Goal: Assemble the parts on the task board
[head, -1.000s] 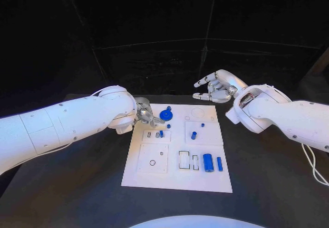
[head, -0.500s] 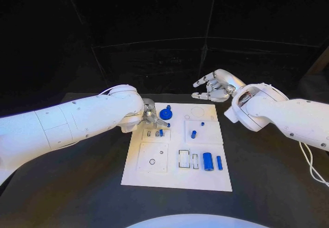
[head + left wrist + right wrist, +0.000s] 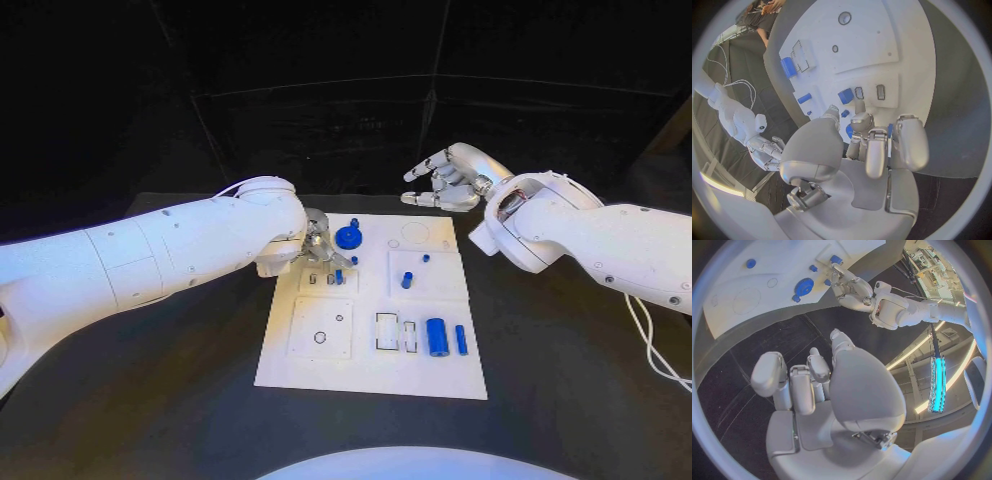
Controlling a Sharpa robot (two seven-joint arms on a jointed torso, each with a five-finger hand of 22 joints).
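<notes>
Two white arms reach over the black table [image 3: 144,400], and I go from the left side to the right. The left hand [image 3: 315,243] is low over the far left part of the white board [image 3: 368,375]. Its fingers [image 3: 870,150] are curled close together and point down to a small blue peg [image 3: 338,278] that stands in a little square block there. I cannot tell if the fingertips really pinch the peg or only touch it.

Just beside this hand, on the board, lies a round blue disc [image 3: 349,238]. More to the right two other small blue pegs [image 3: 407,281] stand in a second block. Near the front edge a thick blue cylinder [image 3: 436,338] and a thin blue bar [image 3: 462,341] lie beside some empty slots.

The right hand [image 3: 447,185] hangs in the air behind the far edge of the board, with fingers apart and nothing in them.

I think the danger is at the left hand. If the fingers come down a little crooked, the peg can tilt or jam in its hole, and the hand is so near to the disc that it can push it away.
</notes>
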